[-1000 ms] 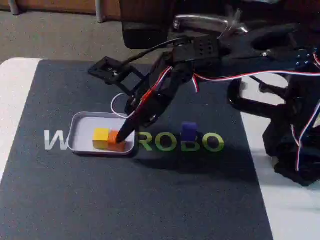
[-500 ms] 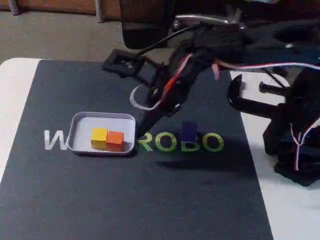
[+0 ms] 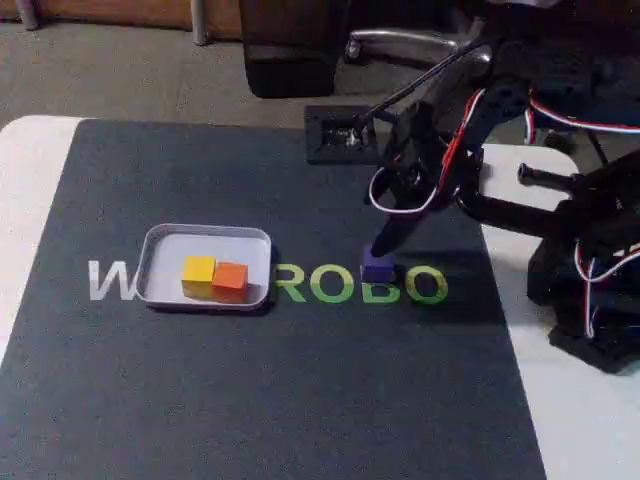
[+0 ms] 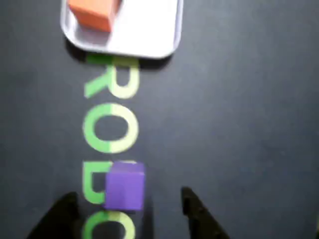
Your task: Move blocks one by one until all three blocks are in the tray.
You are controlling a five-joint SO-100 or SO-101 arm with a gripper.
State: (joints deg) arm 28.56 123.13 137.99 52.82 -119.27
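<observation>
- Fixed view: a dark grey mat [image 3: 270, 390] covers a white worktop [image 3: 30, 190] and bears large printed letters, a pale "W" at the left and green "ROBO" to the right; whatever lies between is hidden under the tray.
- Wrist view: the same green lettering [image 4: 109, 124] runs down the picture, with "R", "O" and part of further letters readable.
- The shallow pale grey-lavender rectangular tray [image 3: 160, 240] with rounded corners and a raised rim lies on the mat over the lettering, left of the green "R".
- A small yellow cube [image 3: 198, 271] and a small orange cube [image 3: 230, 276] sit side by side in the tray, touching, toward its near rim in the fixed view.
- In the wrist view the orange cube [image 4: 92, 12] lies at the tray's [image 4: 149, 47] lower left corner.
- A small purple cube [image 3: 377, 266] stands on the mat outside the tray, on the "ROBO" letters, well apart from the other two.
- The black two-finger claw [image 3: 383, 250] of the arm points down just above the purple cube.
- In the wrist view the claw [image 4: 129, 204] is spread wide, released, one dark fingertip [image 4: 62, 211] left of the purple cube [image 4: 124, 186] and one right; the cube lies between them, touching neither.
</observation>
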